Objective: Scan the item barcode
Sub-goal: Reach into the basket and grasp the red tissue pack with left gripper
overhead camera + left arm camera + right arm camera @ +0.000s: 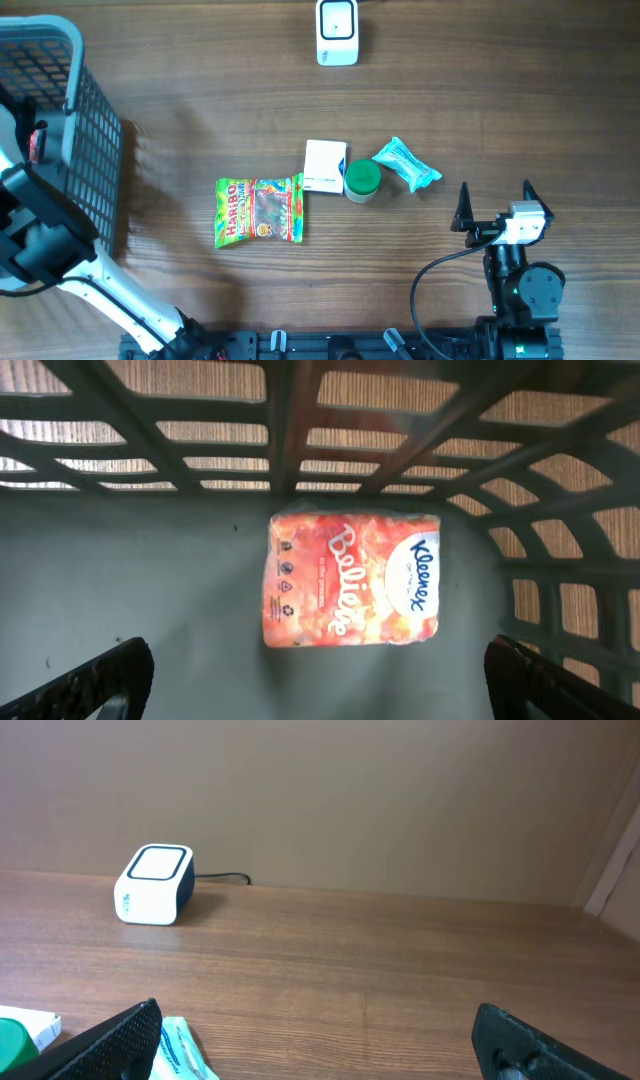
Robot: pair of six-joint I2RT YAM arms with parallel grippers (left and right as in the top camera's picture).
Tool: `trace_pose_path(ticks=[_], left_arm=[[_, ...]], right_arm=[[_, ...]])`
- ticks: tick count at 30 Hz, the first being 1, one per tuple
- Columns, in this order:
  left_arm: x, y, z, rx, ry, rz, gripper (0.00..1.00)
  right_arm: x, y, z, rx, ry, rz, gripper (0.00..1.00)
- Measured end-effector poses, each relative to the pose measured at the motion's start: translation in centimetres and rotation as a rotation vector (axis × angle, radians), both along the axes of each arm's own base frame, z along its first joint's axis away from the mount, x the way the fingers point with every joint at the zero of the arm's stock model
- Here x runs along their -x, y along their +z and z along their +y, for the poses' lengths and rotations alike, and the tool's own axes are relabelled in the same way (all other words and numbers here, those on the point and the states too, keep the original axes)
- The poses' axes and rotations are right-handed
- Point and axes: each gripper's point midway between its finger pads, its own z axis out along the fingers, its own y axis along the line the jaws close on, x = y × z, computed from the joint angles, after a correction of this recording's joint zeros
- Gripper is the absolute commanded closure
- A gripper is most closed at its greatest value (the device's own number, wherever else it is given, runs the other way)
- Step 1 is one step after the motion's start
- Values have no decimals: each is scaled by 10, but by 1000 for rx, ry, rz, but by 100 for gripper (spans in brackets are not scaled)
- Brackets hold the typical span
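The white barcode scanner (337,32) stands at the table's far edge, also in the right wrist view (153,884). An orange Kleenex tissue pack (352,580) lies flat on the floor of the grey basket (130,580). My left gripper (320,685) hangs open above it, with nothing between its fingers. My right gripper (495,195) is open and empty over the table at the right, just right of a teal packet (407,165). From the right wrist, that gripper (315,1040) has the teal packet (180,1055) by its left finger.
A Haribo bag (258,210), a white box (325,166) and a green-lidded jar (362,180) lie mid-table. The basket (95,130) stands at the far left, with the left arm (40,245) reaching into it. A wall rises behind the scanner.
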Motion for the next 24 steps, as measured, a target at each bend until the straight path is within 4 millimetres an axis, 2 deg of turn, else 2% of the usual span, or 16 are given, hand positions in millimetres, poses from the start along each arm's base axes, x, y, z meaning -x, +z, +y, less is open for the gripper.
trace_pose_path(ticks=[3,7,11,15,16,18,20,22,24], left_arm=[[-1,-11,1,7,1,13,0],[-3,-39,3,23,-1,43,0],[-15,-38,12,-16,-29,10,0],[-17,-39,13,-22,-39,10,1],[-17,-42,12,-19,-40,14,6],[-16,-47,12,-16,-42,25,25],[-15,-48,12,-15,-50,33,51],[-13,-49,10,-9,-52,43,60],[-12,-49,9,-4,-51,48,60]], right_arm=[[0,0,0,0,0,0,0],[0,0,0,0,0,0,0],[0,0,0,0,0,0,0],[0,0,0,0,0,0,0],[0,0,0,0,0,0,0],[0,0,0,0,0,0,1],[0,0,0,0,0,0,0],[0,0,0,0,0,0,0],[0,0,0,0,0,0,0]])
